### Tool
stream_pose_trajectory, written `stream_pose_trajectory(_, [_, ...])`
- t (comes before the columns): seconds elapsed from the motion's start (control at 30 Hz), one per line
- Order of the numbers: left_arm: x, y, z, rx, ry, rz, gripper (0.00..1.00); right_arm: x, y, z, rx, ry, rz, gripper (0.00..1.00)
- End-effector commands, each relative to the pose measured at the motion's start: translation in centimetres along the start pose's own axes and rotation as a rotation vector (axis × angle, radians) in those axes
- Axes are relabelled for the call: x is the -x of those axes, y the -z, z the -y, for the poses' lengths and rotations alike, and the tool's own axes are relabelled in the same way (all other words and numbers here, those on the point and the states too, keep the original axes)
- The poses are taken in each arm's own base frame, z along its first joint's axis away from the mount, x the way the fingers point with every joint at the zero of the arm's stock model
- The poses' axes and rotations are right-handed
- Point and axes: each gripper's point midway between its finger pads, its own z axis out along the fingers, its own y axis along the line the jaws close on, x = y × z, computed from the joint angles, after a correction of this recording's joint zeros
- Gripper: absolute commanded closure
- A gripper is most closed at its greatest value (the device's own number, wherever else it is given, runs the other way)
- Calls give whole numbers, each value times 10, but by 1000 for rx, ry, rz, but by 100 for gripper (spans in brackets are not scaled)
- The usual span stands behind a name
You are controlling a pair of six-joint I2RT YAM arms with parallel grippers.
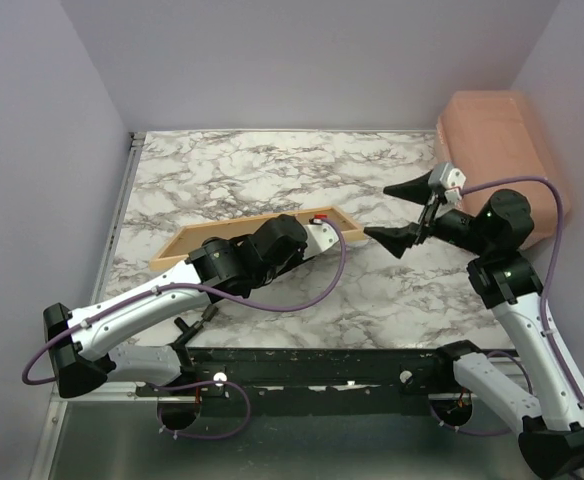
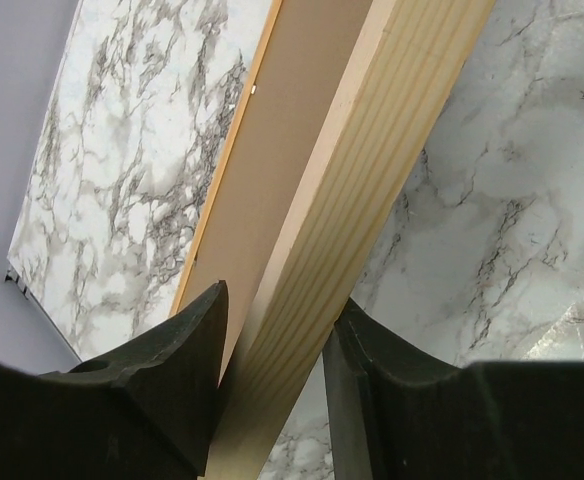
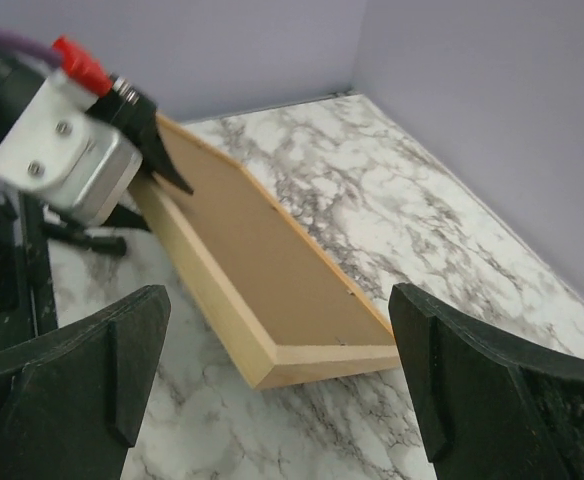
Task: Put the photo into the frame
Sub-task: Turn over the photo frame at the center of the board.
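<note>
The left tool [image 2: 282,302] clamped the frame [image 2: 372,170] by its rail, brown backing board [image 3: 262,250] inside. The right tool [image 1: 377,210] gaped nearby, a pink container [image 1: 492,140] behind it.

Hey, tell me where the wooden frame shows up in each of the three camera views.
Top external: the frame lies slanted left of centre, partly under the left arm.
Left wrist: its pale rail runs diagonally from bottom centre to top right.
Right wrist: centre of the picture, brown inside facing up.
Shared landmark: the left gripper clamped on the frame's rail.
</note>
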Motion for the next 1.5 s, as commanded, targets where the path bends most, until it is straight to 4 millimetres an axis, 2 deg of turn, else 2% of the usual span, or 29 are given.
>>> stream_pose_trajectory(0.0, [31,23,-16,16,117,130,100,-27,-1,-45,341,192,20,0])
stream_pose_trajectory(0.13, [31,24,-16,18,119,127,100,-52,-5,-51,448,194,-3,0])
stream_pose_trajectory(0.37, [33,25,-16,13,125,132,100,-83,-17,-41,478,206,-39,0])
stream_pose_trajectory(0.53, [35,26,-19,24,132,139,100,-101,-31,-36,485,200,-27,4])
stream_pose_trajectory(0.77, [40,28,-22,29,137,147,100,-113,-61,-30,465,226,5,24])
stream_pose_trajectory(0.87, [39,29,-22,32,138,147,100,-109,-68,-29,462,232,33,31])
stream_pose_trajectory(1.03, [38,28,-23,39,137,145,100,-103,-69,-32,471,238,45,54])
stream_pose_trajectory(1.1, [39,29,-24,41,139,148,92,-101,-67,-33,471,242,43,63])
stream_pose_trajectory(1.2, [43,32,-28,49,148,160,80,-96,-64,-35,468,246,41,85])
stream_pose_trajectory(1.23, [45,34,-29,50,151,166,72,-94,-62,-36,468,246,41,91])
stream_pose_trajectory(1.27, [47,36,-30,52,154,173,62,-92,-61,-36,468,244,41,92])
stream_pose_trajectory(1.37, [57,44,-37,59,173,203,19,-86,-59,-40,478,222,38,99])
stream_pose_trajectory(1.43, [65,53,-42,57,192,232,5,-79,-57,-42,490,203,35,100])
stream_pose_trajectory(1.47, [70,58,-45,56,205,250,2,-76,-57,-42,494,192,32,100])
